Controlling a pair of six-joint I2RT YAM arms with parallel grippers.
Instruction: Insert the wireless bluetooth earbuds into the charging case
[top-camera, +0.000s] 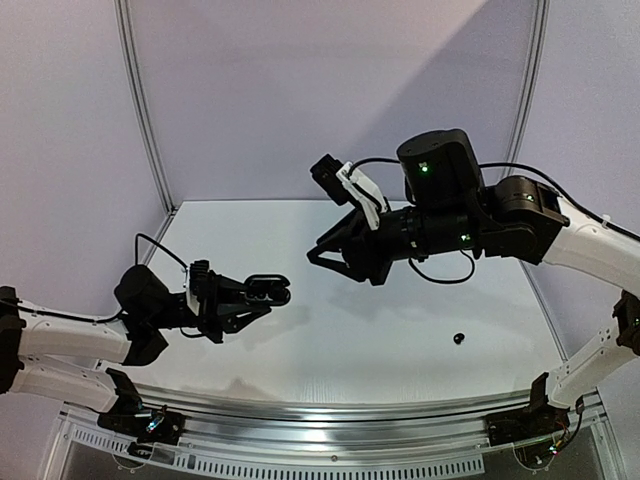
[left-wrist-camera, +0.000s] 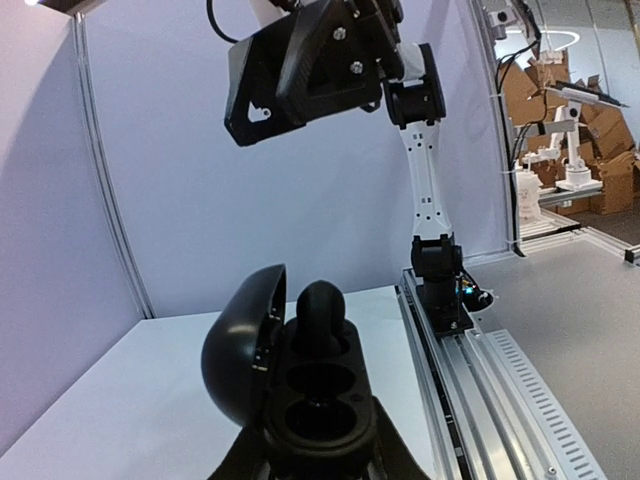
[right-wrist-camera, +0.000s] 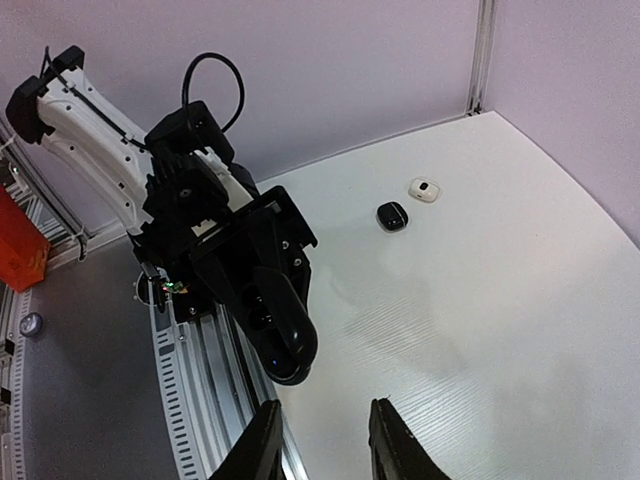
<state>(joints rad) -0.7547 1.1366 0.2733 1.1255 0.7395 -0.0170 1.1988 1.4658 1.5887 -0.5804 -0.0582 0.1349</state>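
Observation:
My left gripper is shut on the black charging case and holds it above the table. The lid stands open toward the back. A black rounded earbud stands in the case's far well, and the near well shows empty. Another small black earbud lies on the table at the right. My right gripper hangs raised, above and right of the case, open with nothing between its fingers.
A small black oval piece and a whitish one lie on the white table beyond the left arm; I cannot tell what they are. The metal rail runs along the near edge. Grey walls close off the back and sides.

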